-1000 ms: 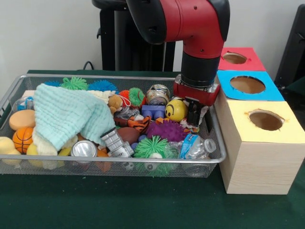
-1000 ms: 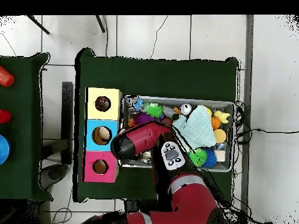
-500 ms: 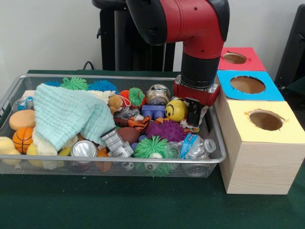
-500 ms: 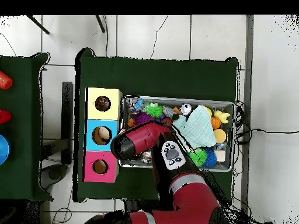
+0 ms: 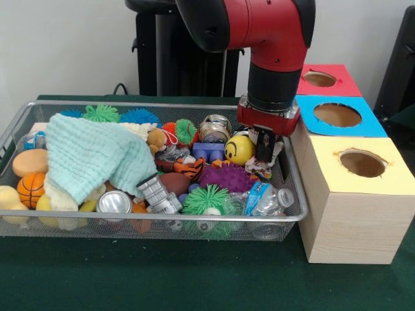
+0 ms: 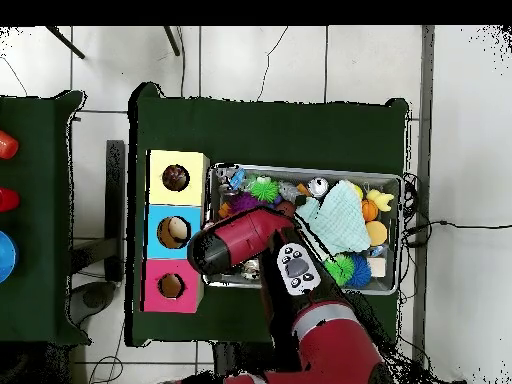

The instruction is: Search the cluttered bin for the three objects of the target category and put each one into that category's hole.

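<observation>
Green felt table point(image 5: 194, 278) — wire-mesh bin point(image 5: 155, 223) of spiky balls — hand point(image 5: 263, 150) grip unclear.

Red arm bent over, wrist pointing straight down.

The thick red upper link point(image 5: 249, 23) crosses the top of the front view and turns down into a black wrist collar point(image 5: 274, 87) with a red flange just under it. Below that hangs the end effector point(image 5: 264, 150), its dark fingers point(image 5: 263, 146) vertical and drawn close together. From overhead the red forearm point(image 6: 240, 240) hides the end effector entirely, with the shoulder bulk point(image 6: 325, 340) behind it.
</observation>
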{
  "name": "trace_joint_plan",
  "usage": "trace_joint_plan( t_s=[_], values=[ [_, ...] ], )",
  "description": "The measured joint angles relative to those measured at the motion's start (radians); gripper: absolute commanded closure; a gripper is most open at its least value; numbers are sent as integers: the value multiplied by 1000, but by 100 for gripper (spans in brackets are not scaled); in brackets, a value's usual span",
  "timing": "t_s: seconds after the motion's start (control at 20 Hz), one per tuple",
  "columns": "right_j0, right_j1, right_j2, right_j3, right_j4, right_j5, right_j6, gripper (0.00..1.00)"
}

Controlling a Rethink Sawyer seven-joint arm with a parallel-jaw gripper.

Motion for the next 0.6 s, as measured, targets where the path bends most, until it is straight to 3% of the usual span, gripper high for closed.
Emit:
trace_joint_plan(
  t_s=[0.6],
  values=[
    [-20,-127,77,88,36,109,0,100]
  ],
)
